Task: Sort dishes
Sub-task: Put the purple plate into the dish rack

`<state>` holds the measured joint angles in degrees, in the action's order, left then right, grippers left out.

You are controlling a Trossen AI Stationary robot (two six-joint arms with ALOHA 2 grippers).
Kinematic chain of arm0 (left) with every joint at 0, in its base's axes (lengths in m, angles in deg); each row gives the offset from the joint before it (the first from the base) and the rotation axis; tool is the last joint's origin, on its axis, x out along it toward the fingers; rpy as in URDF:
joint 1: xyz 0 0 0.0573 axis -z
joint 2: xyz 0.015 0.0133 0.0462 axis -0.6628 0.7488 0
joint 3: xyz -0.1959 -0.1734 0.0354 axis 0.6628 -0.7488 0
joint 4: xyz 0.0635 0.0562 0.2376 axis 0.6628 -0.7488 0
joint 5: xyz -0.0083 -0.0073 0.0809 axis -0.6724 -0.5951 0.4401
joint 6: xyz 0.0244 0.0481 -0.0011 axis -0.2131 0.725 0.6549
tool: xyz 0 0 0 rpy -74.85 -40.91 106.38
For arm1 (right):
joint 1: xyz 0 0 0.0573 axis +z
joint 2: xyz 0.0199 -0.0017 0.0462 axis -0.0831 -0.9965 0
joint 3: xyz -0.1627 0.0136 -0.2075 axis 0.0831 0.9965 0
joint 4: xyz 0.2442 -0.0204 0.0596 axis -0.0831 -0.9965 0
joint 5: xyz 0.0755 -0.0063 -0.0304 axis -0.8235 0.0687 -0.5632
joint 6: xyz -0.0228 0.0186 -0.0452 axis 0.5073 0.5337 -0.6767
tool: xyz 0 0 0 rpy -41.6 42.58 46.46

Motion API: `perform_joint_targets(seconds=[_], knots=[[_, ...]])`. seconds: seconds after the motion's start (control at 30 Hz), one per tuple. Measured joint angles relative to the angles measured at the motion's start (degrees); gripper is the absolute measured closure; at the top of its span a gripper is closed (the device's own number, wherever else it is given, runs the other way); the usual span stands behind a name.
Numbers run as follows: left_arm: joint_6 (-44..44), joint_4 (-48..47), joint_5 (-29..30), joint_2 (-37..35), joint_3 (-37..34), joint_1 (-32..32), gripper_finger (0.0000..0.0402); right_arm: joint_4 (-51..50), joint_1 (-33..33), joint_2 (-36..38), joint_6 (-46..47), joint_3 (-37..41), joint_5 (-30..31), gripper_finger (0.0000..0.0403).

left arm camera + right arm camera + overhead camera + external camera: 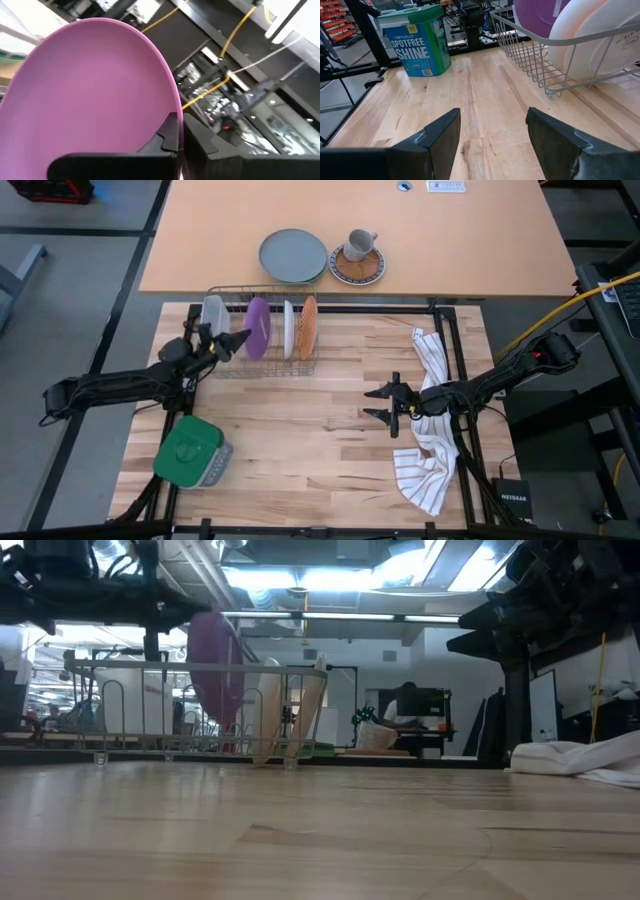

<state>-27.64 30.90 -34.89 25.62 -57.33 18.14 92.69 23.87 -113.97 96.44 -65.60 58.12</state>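
A wire dish rack (262,330) stands on the wooden table at the far left. In it three plates stand on edge: purple (258,327), white (288,328) and orange-red (309,326). In the low view the purple plate (212,665) rises higher than the other two and leans. My left gripper (240,338) is at the purple plate's left side, shut on it. My right gripper (385,405) hangs open and empty over the table's right middle, pointing toward the left edge. My left gripper pinches the purple plate's rim (176,105) between its two fingers (167,135), one on each face. The fingers come roughly level from the table's left side. The plate stands on edge, tilted, its lower part down inside the rack (215,745).
A green detergent box (190,452) stands at the near left. A striped towel (430,450) lies under the right arm at the right. A pale dish (212,315) sits at the rack's left end. A grey-blue plate (293,256) and a saucer with cup (357,262) are on the far table.
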Motion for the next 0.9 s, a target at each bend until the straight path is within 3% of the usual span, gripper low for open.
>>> perform_joint_targets(seconds=[0.53, 0.9], knots=[[-8.02, -0.26, 0.18, 8.99, 0.0, -5.27, 0.0401, -0.67, 0.01, 0.0, 0.36, 0.0, -0.02, 0.0171], [-9.69, 0.23, 3.34, 14.16, 0.02, -6.8, 0.0368, -1.0, 0.0, 0.01, 0.45, 0.0, -0.02, 0.0171]])
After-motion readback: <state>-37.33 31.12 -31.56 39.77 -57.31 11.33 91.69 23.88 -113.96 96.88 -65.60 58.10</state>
